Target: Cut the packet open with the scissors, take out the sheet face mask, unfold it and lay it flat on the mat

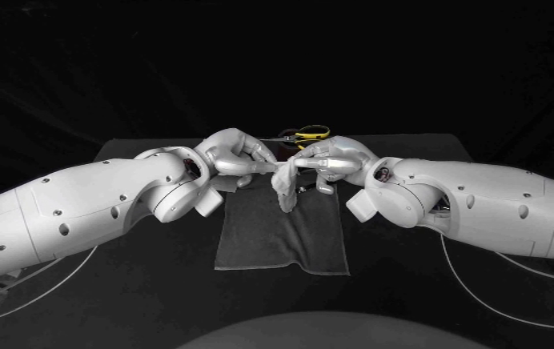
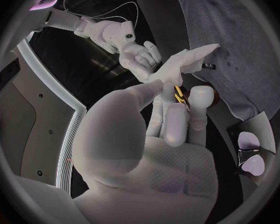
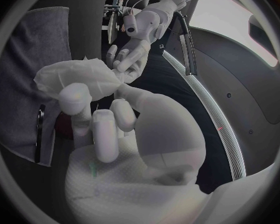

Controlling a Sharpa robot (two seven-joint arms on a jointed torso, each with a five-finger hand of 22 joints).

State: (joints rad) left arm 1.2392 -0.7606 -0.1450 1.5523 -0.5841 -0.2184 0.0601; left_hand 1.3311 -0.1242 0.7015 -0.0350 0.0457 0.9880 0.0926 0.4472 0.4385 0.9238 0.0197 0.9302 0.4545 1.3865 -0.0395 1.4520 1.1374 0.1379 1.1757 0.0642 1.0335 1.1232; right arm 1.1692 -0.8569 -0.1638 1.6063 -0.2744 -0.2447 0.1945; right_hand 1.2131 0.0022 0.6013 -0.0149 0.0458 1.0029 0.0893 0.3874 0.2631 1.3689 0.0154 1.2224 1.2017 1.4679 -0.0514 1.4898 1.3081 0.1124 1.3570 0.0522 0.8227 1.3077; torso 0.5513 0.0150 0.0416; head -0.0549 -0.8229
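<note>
— What have the fingers got hold of?
— The left hand [image 1: 237,155] pinches one end of the white, crumpled sheet face mask [image 1: 285,182] between thumb and finger. The right hand [image 1: 327,159] has its fingers closed round the other, bunched end. The mask hangs between them over the far part of the grey cloth mat [image 1: 283,241].
— Anything hard to make out?
— Whether the mask's lower tip touches the mat. Its folds also hide one another. The yellow-handled metal scissors [image 1: 307,134] lie beyond the hands, partly behind the right one.
— Room to move?
— The mat's near half stretches towards the robot, with the black table [image 1: 138,285] left and right of it.
</note>
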